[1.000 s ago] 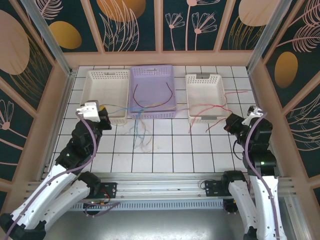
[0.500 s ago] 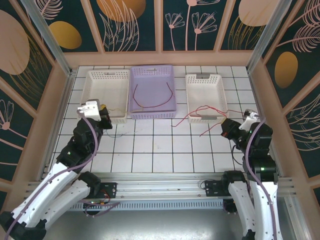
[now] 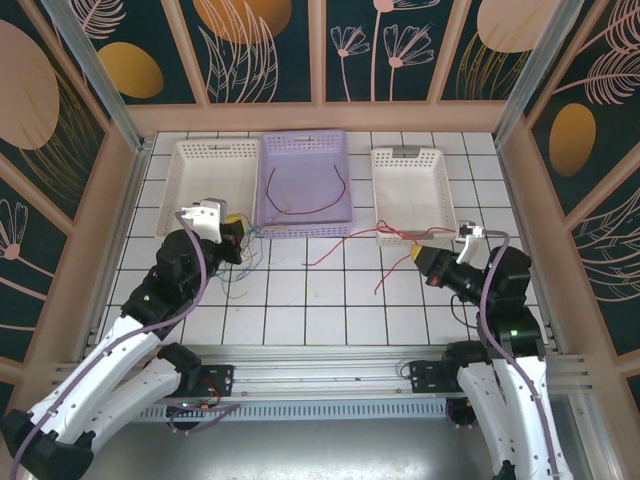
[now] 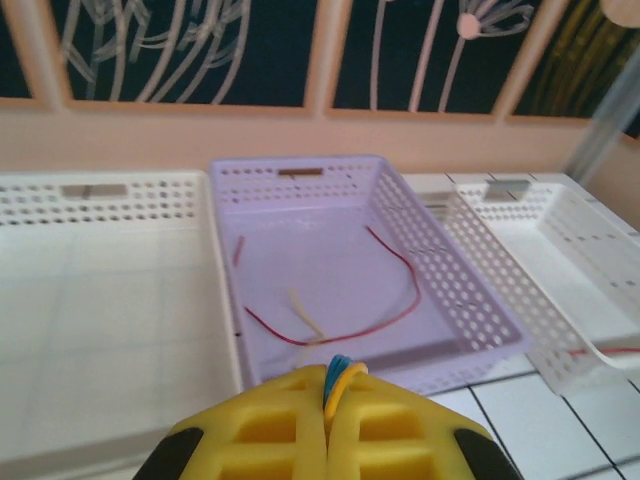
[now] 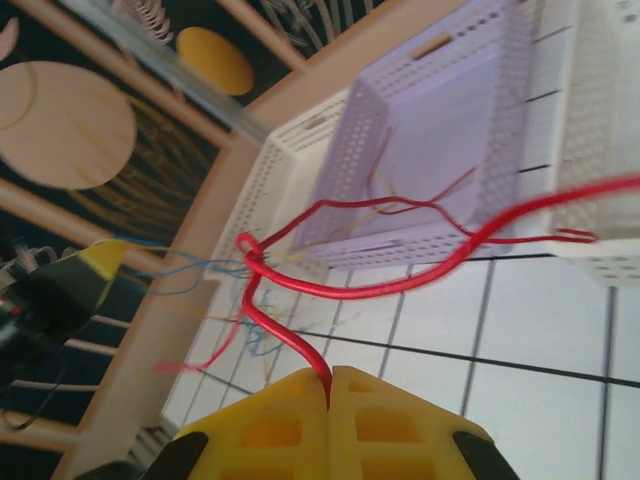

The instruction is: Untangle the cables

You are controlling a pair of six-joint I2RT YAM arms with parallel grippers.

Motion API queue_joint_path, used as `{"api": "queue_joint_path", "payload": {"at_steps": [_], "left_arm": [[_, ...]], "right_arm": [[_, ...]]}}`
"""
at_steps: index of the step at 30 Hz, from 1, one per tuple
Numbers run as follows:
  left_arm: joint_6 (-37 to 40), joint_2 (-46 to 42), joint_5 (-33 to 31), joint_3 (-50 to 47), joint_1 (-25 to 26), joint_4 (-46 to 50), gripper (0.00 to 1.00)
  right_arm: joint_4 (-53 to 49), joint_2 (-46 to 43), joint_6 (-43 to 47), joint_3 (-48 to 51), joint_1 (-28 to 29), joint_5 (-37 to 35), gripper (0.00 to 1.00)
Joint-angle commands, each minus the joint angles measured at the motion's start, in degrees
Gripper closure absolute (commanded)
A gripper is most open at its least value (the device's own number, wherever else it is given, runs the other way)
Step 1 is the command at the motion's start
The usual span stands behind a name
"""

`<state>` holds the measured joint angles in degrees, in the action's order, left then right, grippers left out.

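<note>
My left gripper (image 3: 236, 230) is shut on a small bundle of blue and yellow cables (image 4: 342, 372) in front of the purple basket (image 3: 303, 143). Loose blue and yellow strands (image 3: 240, 272) hang from it onto the tiles. My right gripper (image 3: 418, 256) is shut on a red cable (image 5: 300, 290), which runs left to a knot with other red cable. More red cable (image 3: 340, 245) lies stretched over the tiles and across the right white basket's front rim (image 3: 412, 238). Another red cable (image 4: 330, 326) and a tan piece (image 4: 306, 312) lie inside the purple basket.
A white basket (image 3: 210, 152) stands at the back left and another (image 3: 410, 158) at the back right, with the purple one between them. Wooden walls (image 3: 100, 250) close in both sides. In the right wrist view the left gripper (image 5: 90, 265) shows at the far left.
My left gripper has shifted right with the blue and yellow cables. My right gripper has moved left and nearer, dragging the red cable out over the tiles.
</note>
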<state>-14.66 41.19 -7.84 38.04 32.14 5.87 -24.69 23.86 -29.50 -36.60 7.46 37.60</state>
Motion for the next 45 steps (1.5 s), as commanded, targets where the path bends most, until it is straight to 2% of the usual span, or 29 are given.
{"api": "queue_joint_path", "payload": {"at_steps": [1,12,15,18,26,31,33,37,45], "left_arm": [[-0.27,0.24,6.76,0.05,-0.24,-3.71,1.0],[-0.55,3.24,20.21,-0.35,-0.29,-6.17,1.0],[-0.64,4.4,21.41,-0.16,-0.24,-6.22,1.0],[-0.77,4.86,22.17,-0.11,-0.31,-6.52,1.0],[-1.49,8.98,25.65,0.45,-0.26,-6.82,1.0],[-1.85,12.41,28.31,1.29,-0.2,-6.66,0.87],[-1.89,13.31,28.69,1.5,-0.15,-6.49,0.75],[-1.98,14.07,30.17,1.99,-0.17,-6.64,0.58],[-2.86,13.5,35.77,1.44,-0.18,-8.5,0.41]], "right_arm": [[4.54,1.21,-0.39,-1.09,3.94,1.72,1.0],[10.02,9.61,1.13,-5.81,25.86,-12.17,1.0],[10.42,11.88,2.44,-6.47,31.02,-16.9,1.0],[10.71,14.0,3.61,-6.63,33.69,-20.26,1.0],[12.76,17.49,5.05,-7.43,34.19,-22.31,1.0],[14.31,18.5,4.97,-6.93,34.14,-21.52,1.0],[14.9,18.76,4.8,-6.74,34.24,-21.26,1.0],[15.3,18.99,4.9,-6.64,34.34,-21.33,1.0],[16.18,19.58,4.97,-6.64,34.54,-21.01,1.0]]}}
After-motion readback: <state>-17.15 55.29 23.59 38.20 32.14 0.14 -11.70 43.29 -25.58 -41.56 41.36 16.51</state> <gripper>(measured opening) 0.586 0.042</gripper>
